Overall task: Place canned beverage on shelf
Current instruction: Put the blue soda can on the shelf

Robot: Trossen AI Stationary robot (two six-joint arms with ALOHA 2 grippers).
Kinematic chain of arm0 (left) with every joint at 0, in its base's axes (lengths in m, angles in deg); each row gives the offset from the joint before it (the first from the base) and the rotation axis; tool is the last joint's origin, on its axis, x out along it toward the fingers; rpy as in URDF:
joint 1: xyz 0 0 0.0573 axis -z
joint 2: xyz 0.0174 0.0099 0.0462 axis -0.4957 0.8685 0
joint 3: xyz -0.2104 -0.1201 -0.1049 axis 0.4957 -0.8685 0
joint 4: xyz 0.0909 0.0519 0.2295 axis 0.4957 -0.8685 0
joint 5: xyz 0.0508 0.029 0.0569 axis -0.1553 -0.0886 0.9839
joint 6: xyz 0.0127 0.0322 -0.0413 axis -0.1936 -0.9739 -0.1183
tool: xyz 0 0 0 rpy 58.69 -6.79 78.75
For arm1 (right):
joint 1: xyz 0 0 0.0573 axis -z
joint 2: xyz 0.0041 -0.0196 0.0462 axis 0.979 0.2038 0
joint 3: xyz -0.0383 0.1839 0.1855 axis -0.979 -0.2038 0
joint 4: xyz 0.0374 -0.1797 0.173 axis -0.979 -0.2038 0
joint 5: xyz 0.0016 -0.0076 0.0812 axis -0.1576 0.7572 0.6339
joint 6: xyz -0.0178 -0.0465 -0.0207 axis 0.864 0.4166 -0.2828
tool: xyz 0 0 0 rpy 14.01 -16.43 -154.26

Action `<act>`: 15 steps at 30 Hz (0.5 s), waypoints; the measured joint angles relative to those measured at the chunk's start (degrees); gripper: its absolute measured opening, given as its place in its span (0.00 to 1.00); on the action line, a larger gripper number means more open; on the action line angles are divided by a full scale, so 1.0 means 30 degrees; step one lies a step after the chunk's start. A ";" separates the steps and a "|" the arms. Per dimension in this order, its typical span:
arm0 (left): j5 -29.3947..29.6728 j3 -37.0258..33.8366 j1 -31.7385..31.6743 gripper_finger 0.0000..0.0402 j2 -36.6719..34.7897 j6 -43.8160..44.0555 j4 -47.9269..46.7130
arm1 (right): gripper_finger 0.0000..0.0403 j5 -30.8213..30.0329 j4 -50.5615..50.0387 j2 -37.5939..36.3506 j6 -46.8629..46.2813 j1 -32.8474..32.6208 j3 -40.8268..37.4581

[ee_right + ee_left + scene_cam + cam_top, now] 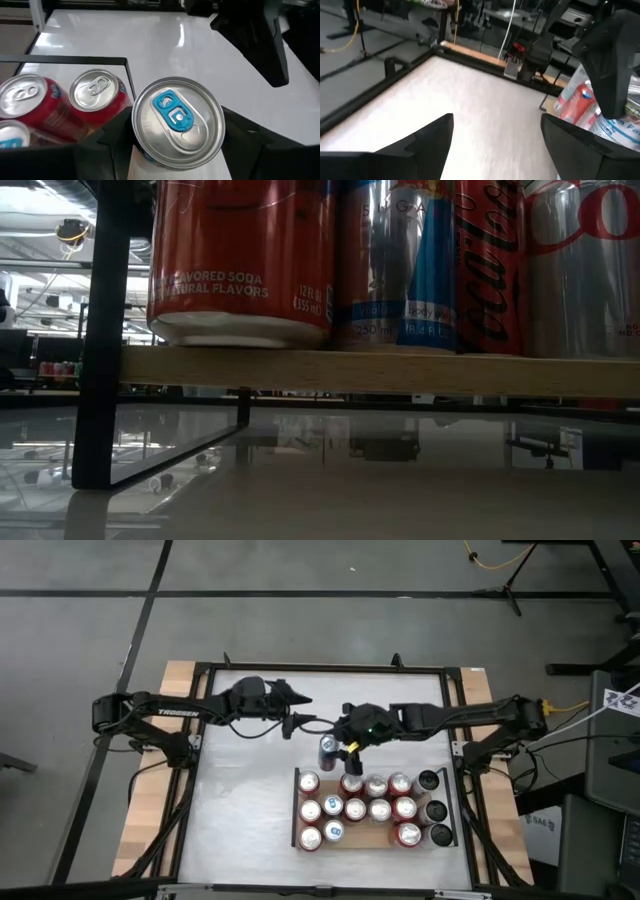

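Note:
My right gripper (338, 747) is shut on a silver and blue can (327, 748) with a blue tab, just beyond the far left corner of the shelf (367, 838). The shelf is a light-brown board with black rails that carries several upright cans (355, 808); the low view shows its board (380, 372) from the side. My left gripper (300, 712) is open and empty over the white tabletop, left of and slightly beyond the held can, which also shows in its wrist view (580, 102). My right gripper pinches the can's side wall just below its top rim (137, 150) between its two fingers (112, 142), one on each side. The fingers come from the table's right side, slanting down. The can is tilted; its bottom is hidden.
The shelf's black rail (127, 75) and two red cans (97, 95) stand close to the held can. Three black-topped cans (435, 808) fill the shelf's right end. Bare white tabletop (250, 810) lies left of the shelf. Wooden strips (145, 810) run along the table's sides.

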 joint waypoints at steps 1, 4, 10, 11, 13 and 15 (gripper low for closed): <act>-0.0014 0.0000 0.0008 0.73 0.0000 0.0024 -0.0243 | 0.57 -0.0213 0.0092 0.0180 -0.0291 -0.0152 0.0000; -0.0023 0.0000 0.0072 0.73 0.0000 0.0058 -0.0782 | 0.57 -0.0664 0.0218 0.0695 -0.0952 -0.0447 0.0000; -0.0020 0.0000 0.0443 0.73 0.0015 0.0074 -0.1599 | 0.57 -0.1060 0.0125 0.1294 -0.2381 -0.0823 -0.0003; -0.0027 0.0000 0.0527 0.73 0.0018 0.0081 -0.1623 | 0.57 -0.1181 0.0128 0.1312 -0.2421 -0.0867 -0.0005; -0.0035 0.0000 0.0742 0.73 0.0147 0.0081 -0.1539 | 0.57 -0.1196 0.0133 0.1317 -0.2433 -0.1151 -0.0007; -0.0038 0.0000 0.0875 0.73 0.0325 0.0081 -0.1752 | 0.57 -0.1192 0.0171 0.1317 -0.2450 -0.1202 -0.0007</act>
